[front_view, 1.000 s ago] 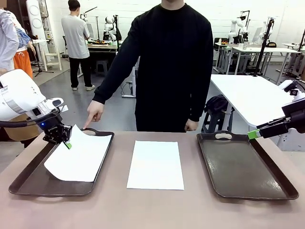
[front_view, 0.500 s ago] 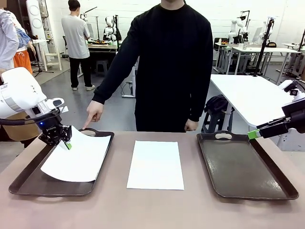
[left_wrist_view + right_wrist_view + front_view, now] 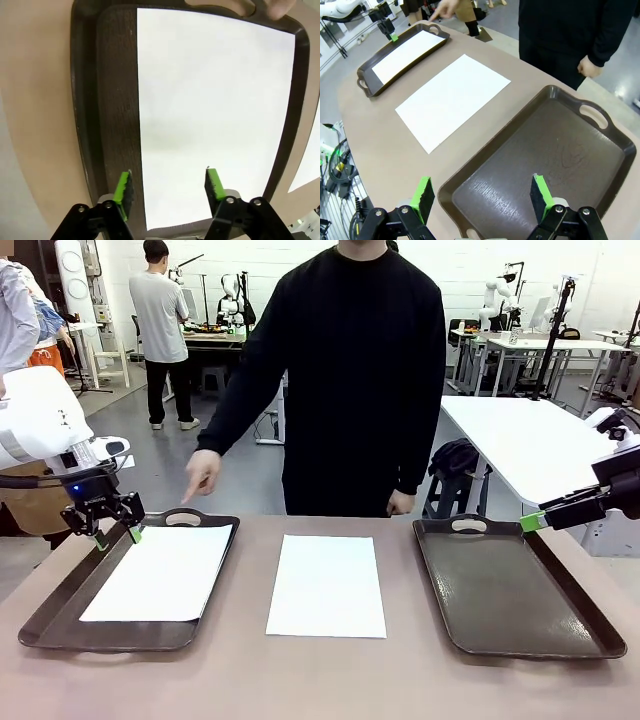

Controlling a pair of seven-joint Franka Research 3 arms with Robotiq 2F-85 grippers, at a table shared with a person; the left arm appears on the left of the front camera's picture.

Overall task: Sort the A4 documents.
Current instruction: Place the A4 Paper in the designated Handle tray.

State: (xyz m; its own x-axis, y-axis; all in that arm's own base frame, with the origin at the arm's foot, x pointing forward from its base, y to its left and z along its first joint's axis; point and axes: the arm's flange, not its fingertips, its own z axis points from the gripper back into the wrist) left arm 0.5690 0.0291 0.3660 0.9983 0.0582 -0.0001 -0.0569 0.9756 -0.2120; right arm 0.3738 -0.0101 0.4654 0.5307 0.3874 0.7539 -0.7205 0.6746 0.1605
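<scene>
Seeing our left gripper (image 3: 116, 536) spread wide and empty over the left tray (image 3: 60, 610), one A4 sheet (image 3: 160, 572) flat inside; second sheet (image 3: 327, 585) on table (image 3: 320, 680); right gripper (image 3: 482, 197) also spread, empty

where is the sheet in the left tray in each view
front view: sheet lies flat in the tray at lower left.
left wrist view: sheet spans centre and right, above the open left tool.
right wrist view: sheet sits small at upper left.
shared landmark: the person's pointing hand by that tray's far handle.
</scene>
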